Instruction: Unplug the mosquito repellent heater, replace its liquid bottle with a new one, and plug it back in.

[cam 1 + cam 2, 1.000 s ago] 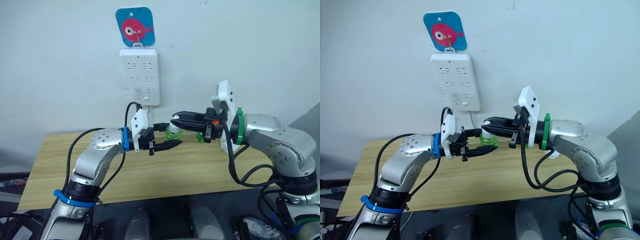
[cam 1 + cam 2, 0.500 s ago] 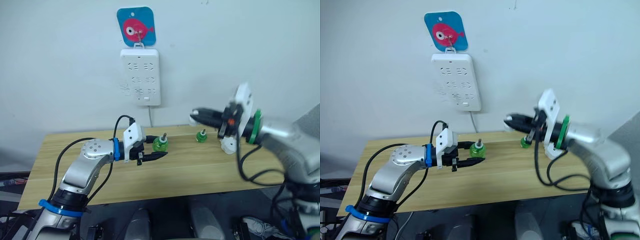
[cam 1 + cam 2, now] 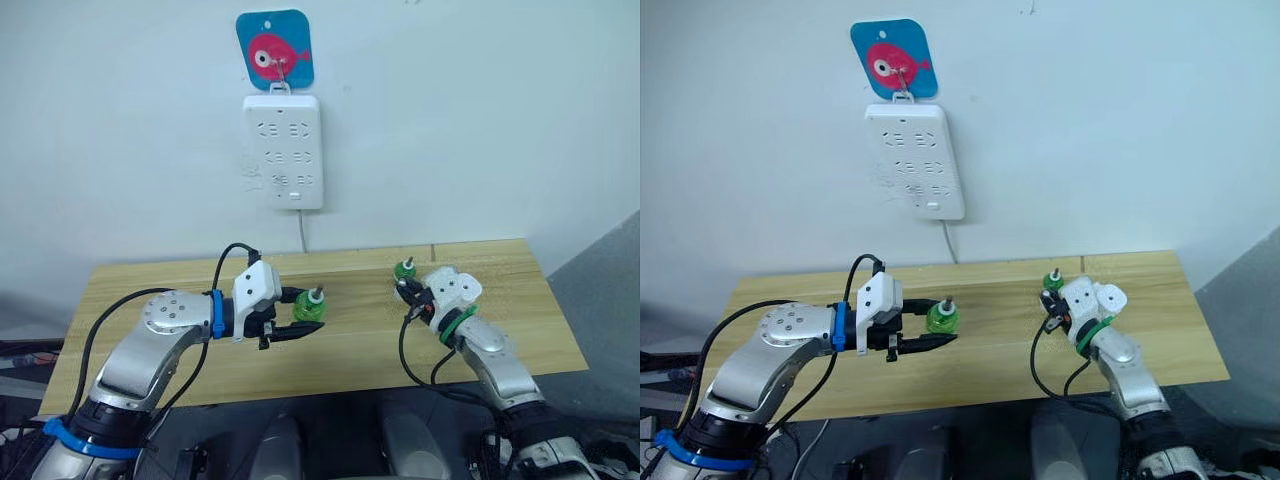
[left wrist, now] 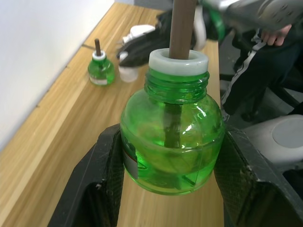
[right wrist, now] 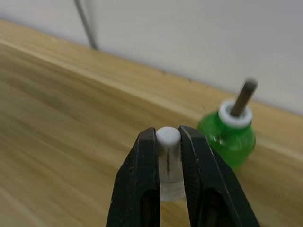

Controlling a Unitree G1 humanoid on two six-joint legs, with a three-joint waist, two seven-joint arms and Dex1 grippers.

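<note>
Even, bright indoor light falls on the white wall and the wooden table (image 3: 514,336), with only a faint soft shadow beneath the power strip (image 3: 283,150). In the left wrist view the green bottle (image 4: 171,142) is sharp and carries small white glints on its glass, while the second bottle (image 4: 101,70) beyond it is slightly soft. In the right wrist view the black fingers (image 5: 144,189) are crisp, but the table grain and the green bottle (image 5: 228,135) behind them are blurred.
</note>
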